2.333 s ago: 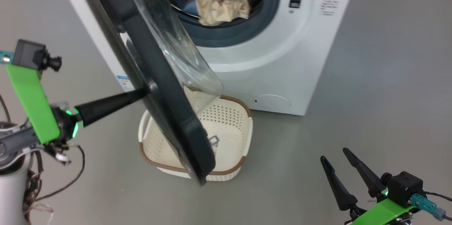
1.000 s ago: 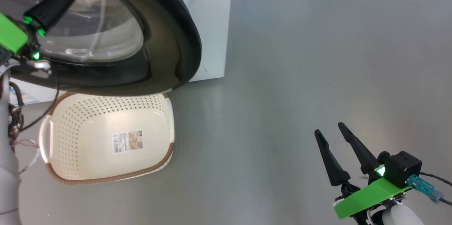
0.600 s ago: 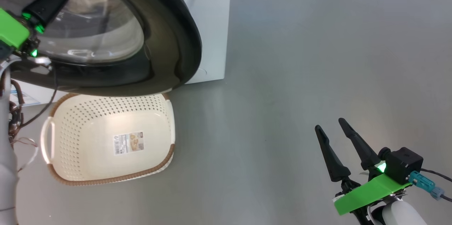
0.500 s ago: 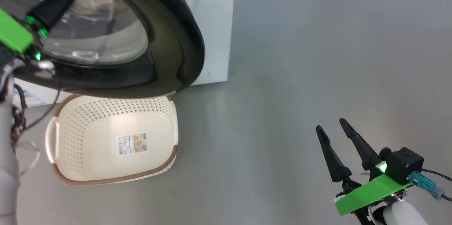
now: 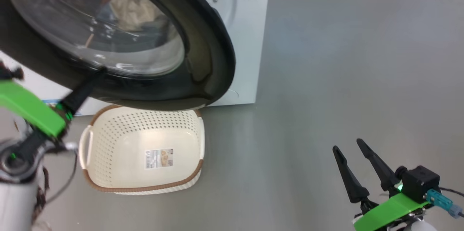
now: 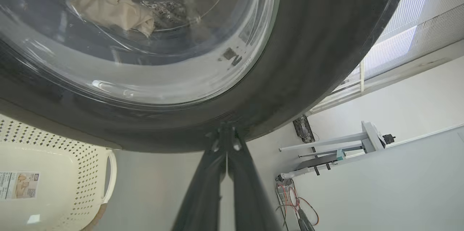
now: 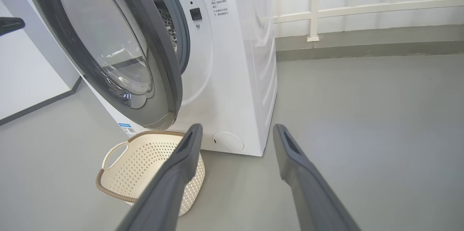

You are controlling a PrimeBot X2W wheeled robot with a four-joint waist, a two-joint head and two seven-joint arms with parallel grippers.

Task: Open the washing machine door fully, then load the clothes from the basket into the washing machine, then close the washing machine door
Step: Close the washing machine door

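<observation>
Washing machine (image 5: 243, 42) first: you have one, white, standing on the grey floor (image 5: 344, 60). Its one door (image 5: 214, 64) is swung most of the way over the opening, but the right wrist view shows a gap at the free edge, so closing looks like the step in hand. One basket (image 5: 145, 188) sits on the floor just below the door's lower rim, bare inside but for a sticker (image 5: 158, 158).

You have two grippers. The left gripper (image 6: 226, 136) has its fingers pressed together with nothing between them, tips against the door's black rim low down. The right gripper (image 5: 347, 144) hangs spread wide and empty, well apart from the machine.

Push square to the rim, steadily, until the latch catches (closed tips can skid on glossy plastic), and keep the arm above the basket.

Count the clothes (image 6: 108, 6) through the glass: one cream garment in the drum for sure. A bluish patch beside it may be the second, but you cannot tell.
</observation>
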